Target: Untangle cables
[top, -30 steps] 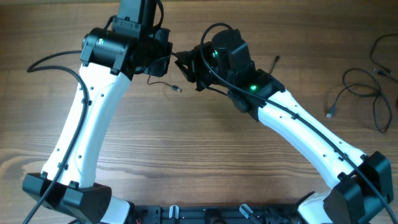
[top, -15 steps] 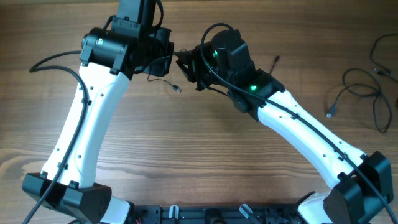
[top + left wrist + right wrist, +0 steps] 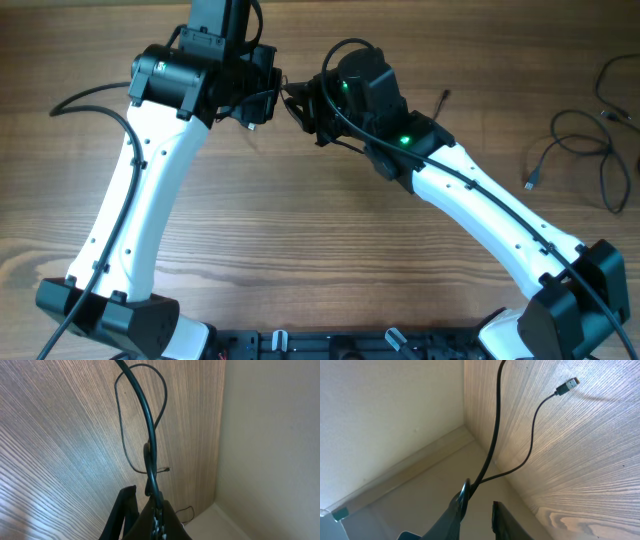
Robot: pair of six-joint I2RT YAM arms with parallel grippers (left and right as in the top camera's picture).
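Note:
Both grippers meet above the far middle of the wooden table. My left gripper is shut on a black cable that rises out of its fingertips and curves away; a thinner cable loop hangs behind it. My left gripper shows at the bottom of its wrist view. My right gripper is just to its right. In the right wrist view, my right gripper has its jaws apart, with a cable draped against the left finger's tip. A branch of this cable ends in a silvery plug.
More loose thin cables lie at the table's right edge, one with a pale plug. A short dark cable end lies behind the right arm. The left arm's own thick wire arcs out to the left.
The small plug that lay on the table below the two grippers has been drawn up toward the left gripper. The arms have barely shifted.

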